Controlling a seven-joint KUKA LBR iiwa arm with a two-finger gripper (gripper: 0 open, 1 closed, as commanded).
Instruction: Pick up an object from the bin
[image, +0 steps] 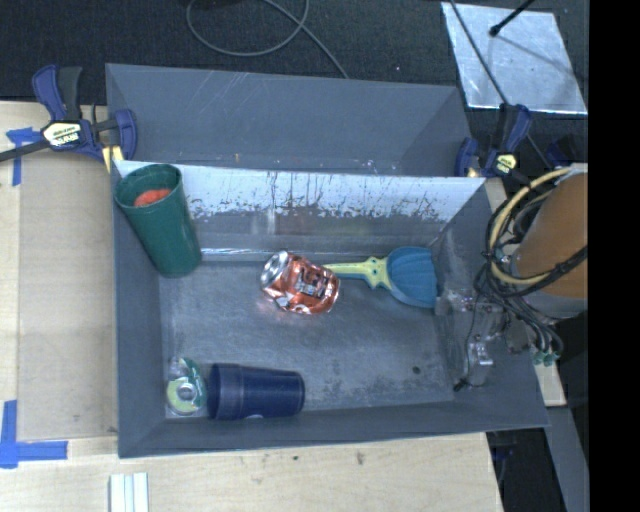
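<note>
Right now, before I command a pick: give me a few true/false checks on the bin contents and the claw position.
1. The green cup is in the bin's far left corner. True.
2. The dark blue cup stands upright. False: it lies on its side by the near wall.
3. The crushed can lies left of the blue brush. True.
4. The claw is over the crushed can. False: it is at the right wall, apart from the can.

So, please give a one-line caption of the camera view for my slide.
Pincer at the right wall of the bin, apart from crushed can, blue brush, green cup, navy cup.
</note>
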